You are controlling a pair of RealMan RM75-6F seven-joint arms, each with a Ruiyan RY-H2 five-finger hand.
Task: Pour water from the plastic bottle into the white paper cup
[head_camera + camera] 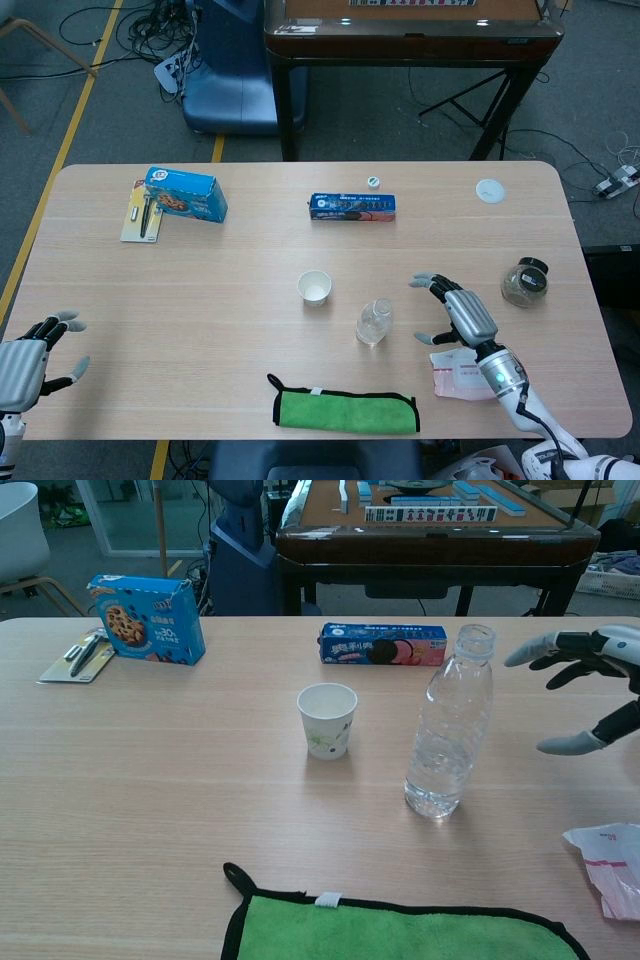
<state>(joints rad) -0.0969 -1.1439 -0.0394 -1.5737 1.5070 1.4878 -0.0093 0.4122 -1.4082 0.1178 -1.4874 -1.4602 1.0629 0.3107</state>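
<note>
A clear plastic bottle point(374, 322) point(450, 725) stands upright and uncapped near the table's middle, with water in it. The white paper cup point(314, 287) point(328, 720) stands upright to its left, a short gap between them. My right hand point(460, 309) point(585, 685) hovers to the right of the bottle, fingers spread toward it and holding nothing. A gap separates it from the bottle. My left hand point(25, 365) hovers open at the table's near left corner, seen only in the head view.
A green cloth point(345, 410) lies at the front edge. A wet-wipes pack point(460, 375) sits under my right forearm. A glass jar point(524, 282) is at the right; a biscuit pack point(352, 207), blue cookie box point(186, 193), bottle cap point(373, 182) and lid point(490, 190) lie further back.
</note>
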